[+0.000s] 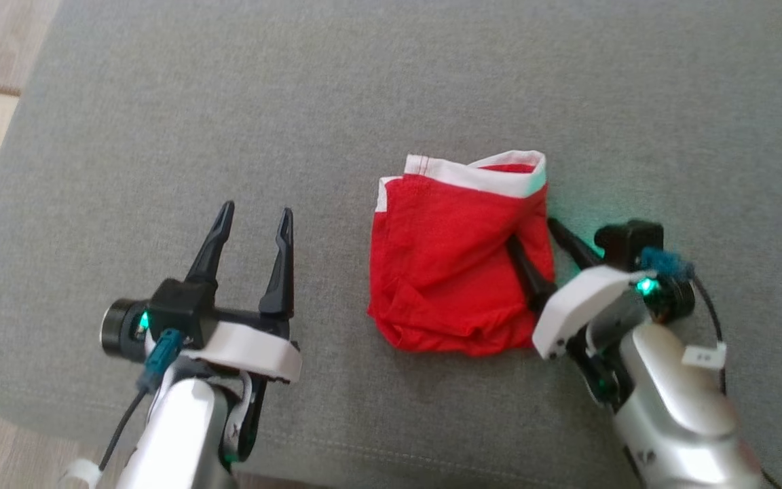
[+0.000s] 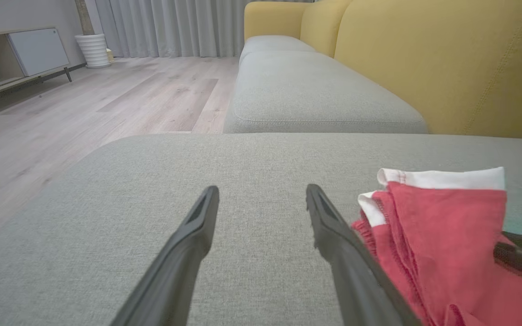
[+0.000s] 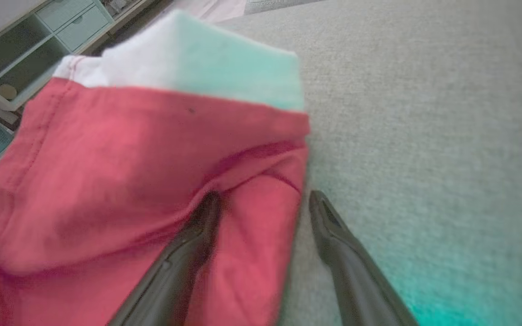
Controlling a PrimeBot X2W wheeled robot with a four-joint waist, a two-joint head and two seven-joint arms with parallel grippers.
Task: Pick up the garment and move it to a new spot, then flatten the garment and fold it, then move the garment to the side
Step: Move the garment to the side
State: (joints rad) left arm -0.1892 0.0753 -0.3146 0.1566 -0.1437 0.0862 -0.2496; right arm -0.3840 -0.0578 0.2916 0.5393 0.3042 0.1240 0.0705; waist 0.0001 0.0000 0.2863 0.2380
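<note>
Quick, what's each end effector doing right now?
Left end effector: open, empty, over the cushion.
Right end effector: open, straddling the red garment edge, not clamped.

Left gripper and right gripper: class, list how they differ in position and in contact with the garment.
The left gripper is over bare cushion, apart from the garment; the right gripper straddles the garment's edge. The left gripper touches no cloth; the right gripper has one finger on the red cloth and the other on the cushion beside it. Both are open.
</note>
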